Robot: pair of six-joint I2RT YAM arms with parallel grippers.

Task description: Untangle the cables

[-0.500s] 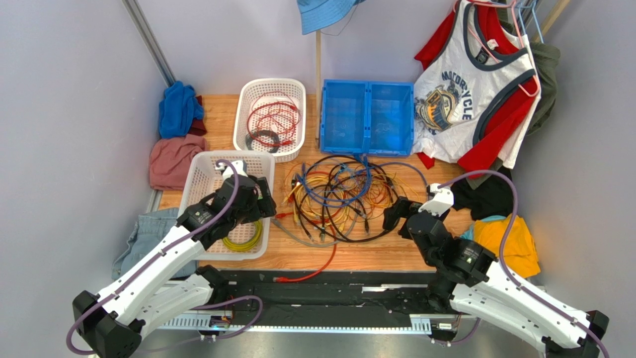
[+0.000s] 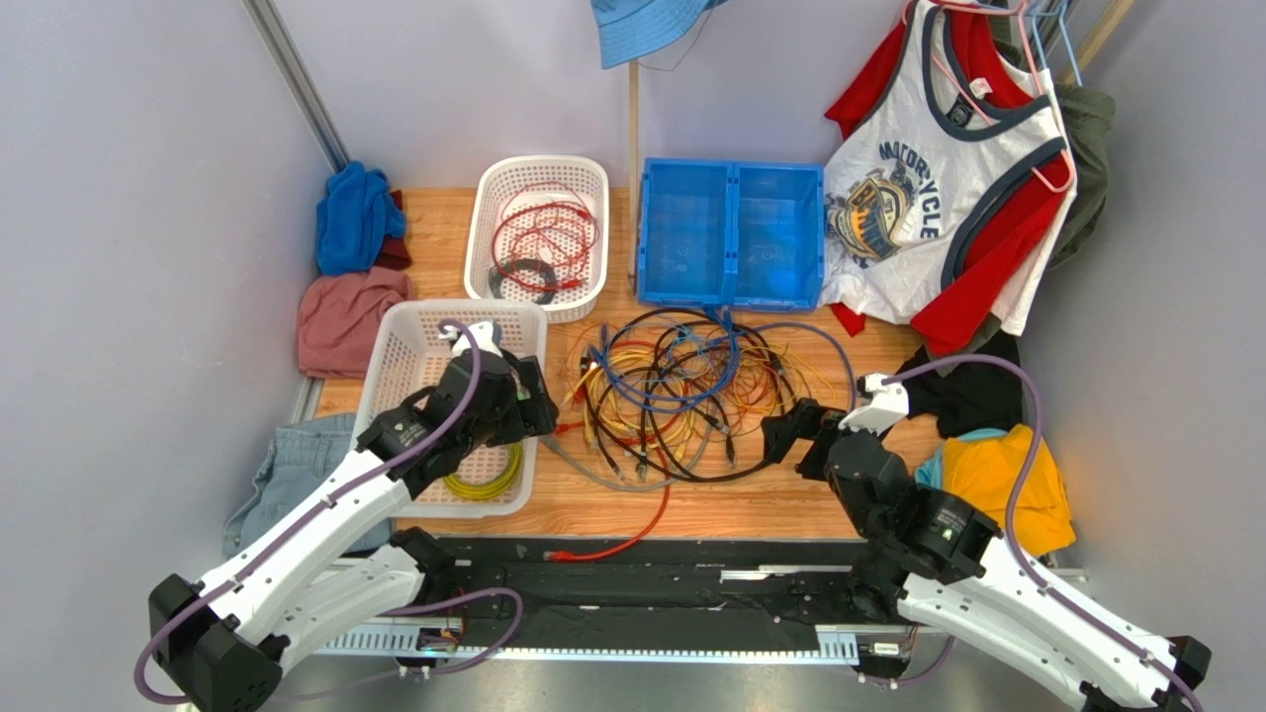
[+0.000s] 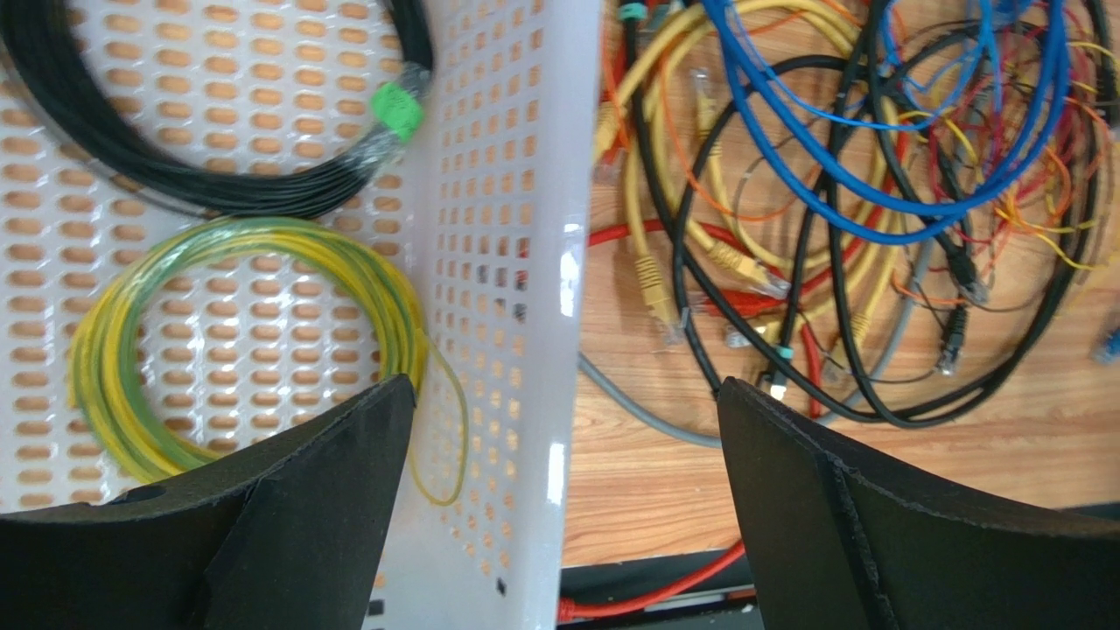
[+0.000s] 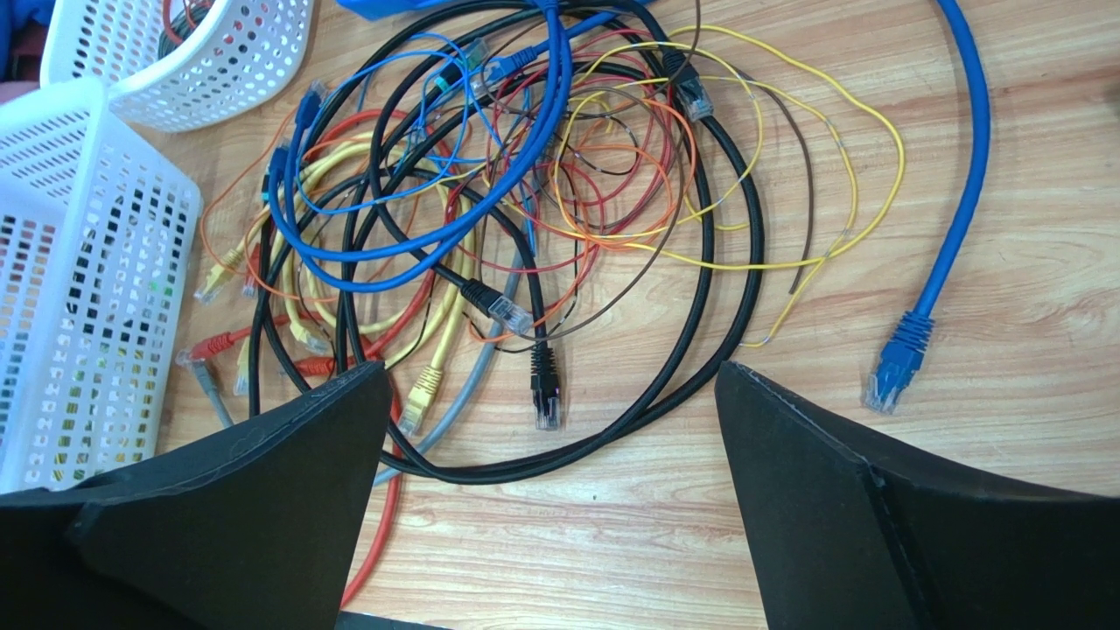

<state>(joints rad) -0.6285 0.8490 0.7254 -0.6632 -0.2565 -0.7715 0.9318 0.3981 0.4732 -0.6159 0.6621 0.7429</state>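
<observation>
the cables (image 2: pixel 676 393) lie in a knotted heap mid-frame in the top view, on the wooden table (image 2: pixel 743 505). the heap is just right of the near white basket (image 2: pixel 424 310) and below the blue crate (image 2: pixel 728 230). black, blue, yellow, orange & red cords loop over each other. one blue cord (image 4: pixel 966 171) trails off to the right, plug end on bare wood. the left gripper (image 3: pixel 563 400) hangs over the basket's right wall, jaws wide apart and empty. in the basket are a yellow-green coil (image 3: pixel 237 335) & a black coil (image 3: pixel 197 145) w/ a green tag. the right gripper (image 4: pixel 552 381) sits at the heap's lower right, jaws spread wide, gripping nothing. it's prob. well above the cords, but height is hard to judge. a red cord (image 2: pixel 617 546) runs over the table's front edge, bottom centre.
</observation>
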